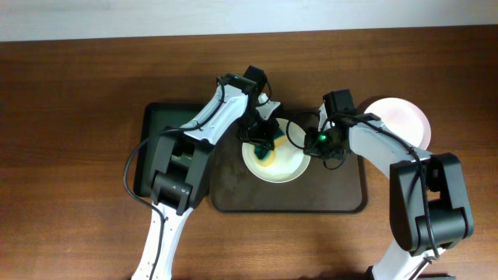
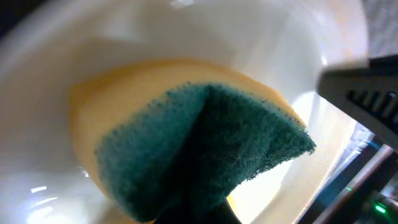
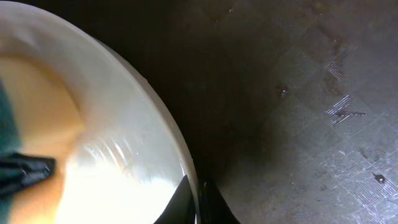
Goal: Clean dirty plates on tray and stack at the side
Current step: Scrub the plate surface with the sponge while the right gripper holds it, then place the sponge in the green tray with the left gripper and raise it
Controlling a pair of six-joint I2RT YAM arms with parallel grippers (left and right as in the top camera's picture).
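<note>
A white plate lies on the brown tray. My left gripper is shut on a yellow sponge with a green scrub face and presses it into the plate's middle; the left wrist view shows the sponge covering part of the plate. My right gripper is shut on the plate's right rim; in the right wrist view its two fingers pinch the rim, with the tray floor beside it. Another white plate sits on the table right of the tray.
A dark green tray lies left of the brown tray, partly under my left arm. The brown wooden table extends all around.
</note>
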